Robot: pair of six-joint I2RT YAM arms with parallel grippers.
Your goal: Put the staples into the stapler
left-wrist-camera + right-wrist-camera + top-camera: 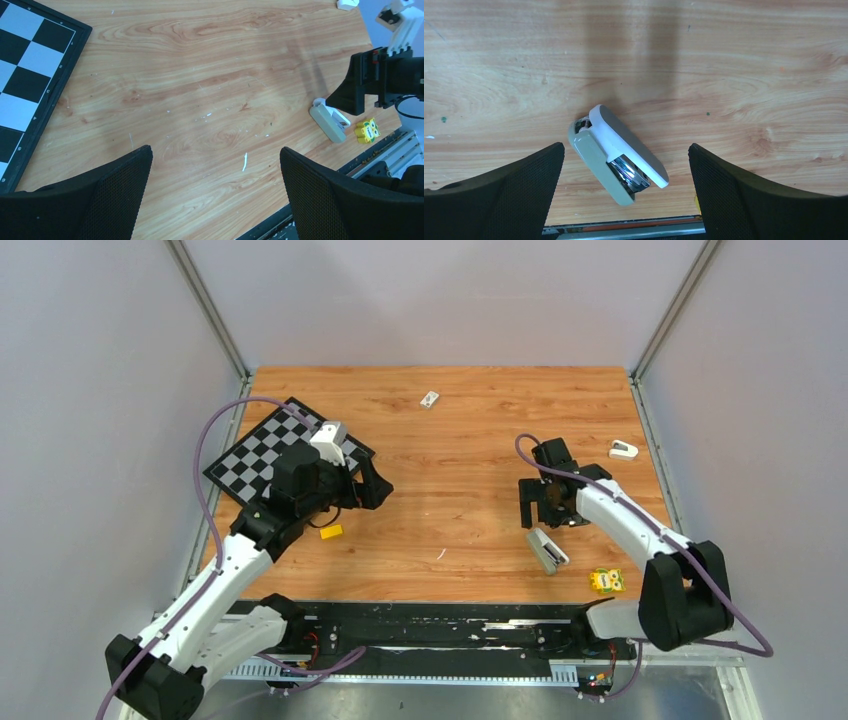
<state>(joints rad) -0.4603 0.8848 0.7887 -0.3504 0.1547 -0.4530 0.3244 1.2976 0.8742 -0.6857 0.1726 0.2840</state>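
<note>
The stapler [547, 550] is small and grey. It lies on its side on the wooden table near the front right, slightly agape, with its metal channel showing in the right wrist view [616, 152]. My right gripper [547, 518] hovers open just above it, a finger on either side [625, 150], touching nothing. My left gripper [372, 485] is open and empty over the left middle of the table [215, 150]. A thin pale sliver [441, 554] lies on the wood between the arms [244, 161]; I cannot tell if it is a staple strip. A tiny white box [430, 399] lies at the far middle.
A chessboard [255, 455] lies at the far left. A small yellow block [331, 532] sits below the left gripper. A yellow toy [606, 581] lies right of the stapler near the front edge. A small white object [623, 449] lies at the right edge.
</note>
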